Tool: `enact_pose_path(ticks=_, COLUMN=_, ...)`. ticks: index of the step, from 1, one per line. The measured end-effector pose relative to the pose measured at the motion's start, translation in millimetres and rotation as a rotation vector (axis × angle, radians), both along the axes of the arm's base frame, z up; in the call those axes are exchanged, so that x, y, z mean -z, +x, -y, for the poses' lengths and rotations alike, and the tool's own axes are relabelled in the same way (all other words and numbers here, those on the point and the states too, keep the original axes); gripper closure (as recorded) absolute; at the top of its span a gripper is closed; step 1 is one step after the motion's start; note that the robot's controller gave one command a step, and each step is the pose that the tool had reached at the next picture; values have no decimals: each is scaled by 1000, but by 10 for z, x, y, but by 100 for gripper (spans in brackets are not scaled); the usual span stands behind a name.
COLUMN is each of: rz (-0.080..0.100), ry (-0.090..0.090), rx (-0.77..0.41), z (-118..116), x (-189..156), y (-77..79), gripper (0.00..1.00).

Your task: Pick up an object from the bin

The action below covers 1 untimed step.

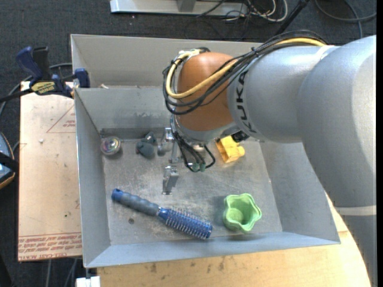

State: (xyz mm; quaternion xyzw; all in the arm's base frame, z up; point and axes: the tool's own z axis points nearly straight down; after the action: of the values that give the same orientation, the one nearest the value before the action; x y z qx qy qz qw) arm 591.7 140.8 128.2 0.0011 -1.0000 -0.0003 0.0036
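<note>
My gripper [169, 183] hangs under the orange wrist cover over the bin's middle, its tip just above the bare floor with nothing seen in it. A blue hairbrush [163, 215] lies flat just in front of it, handle to the left and bristle head to the right. A small dark grey lump [145, 146] sits to the gripper's back left. At its right, a yellow block [231, 150] is partly hidden under the arm.
A green flower-shaped cup [242, 211] stands at the front right. A small round silvery thing [111, 146] rests by the left wall. The arm covers the bin's back right.
</note>
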Motion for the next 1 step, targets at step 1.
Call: enact_pose_path(ticks=1, rz=23, ry=0, rx=-190, z=-292, x=524, y=-644, gripper=0)
